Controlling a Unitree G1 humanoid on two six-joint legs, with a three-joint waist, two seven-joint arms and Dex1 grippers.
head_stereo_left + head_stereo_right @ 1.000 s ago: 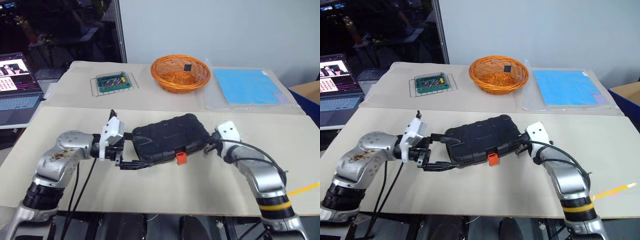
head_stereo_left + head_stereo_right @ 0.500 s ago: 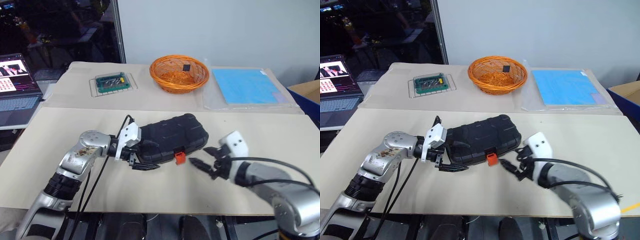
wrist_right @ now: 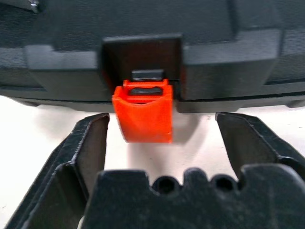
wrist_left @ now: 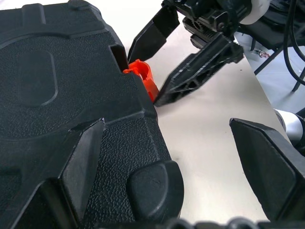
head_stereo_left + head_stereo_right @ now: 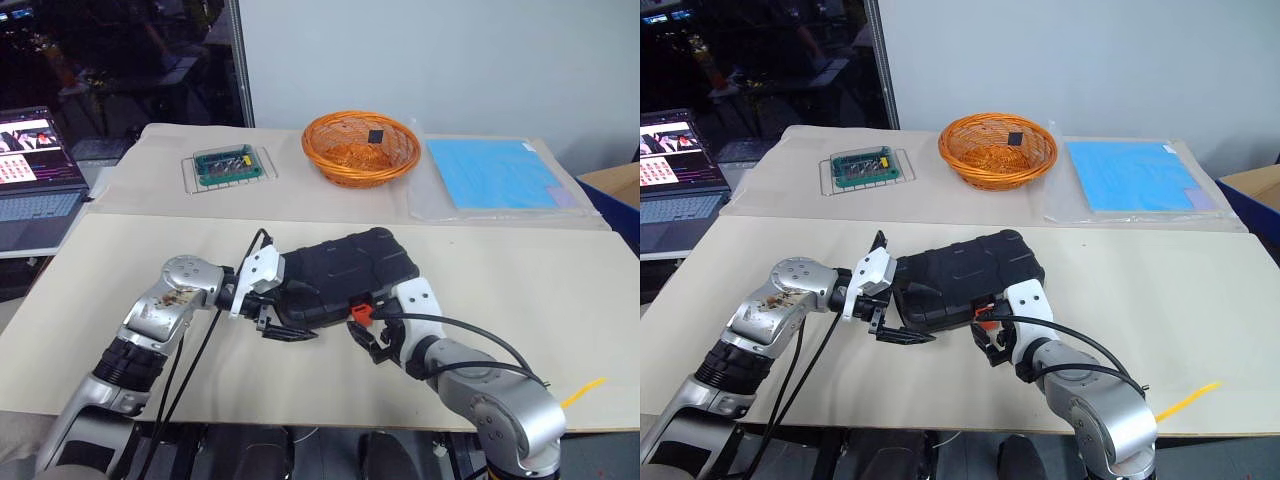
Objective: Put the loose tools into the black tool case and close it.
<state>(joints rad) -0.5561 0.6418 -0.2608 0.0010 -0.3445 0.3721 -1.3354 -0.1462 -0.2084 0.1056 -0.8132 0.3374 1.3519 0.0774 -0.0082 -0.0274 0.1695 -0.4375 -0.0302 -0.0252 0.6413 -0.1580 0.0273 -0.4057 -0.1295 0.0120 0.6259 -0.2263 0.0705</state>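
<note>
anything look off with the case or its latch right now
The orange latch on the black tool case hangs loose below the front edge, not snapped up, though the lid is down. The right gripper sits with its jaws open either side of it.

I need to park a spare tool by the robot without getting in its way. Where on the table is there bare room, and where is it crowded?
Bare: the near table right of the black tool case, and the strip left of the left gripper. Crowded: around the orange latch, where the right gripper waits with jaws open. The far table holds the wicker basket, blue sheet and wire tray.
</note>
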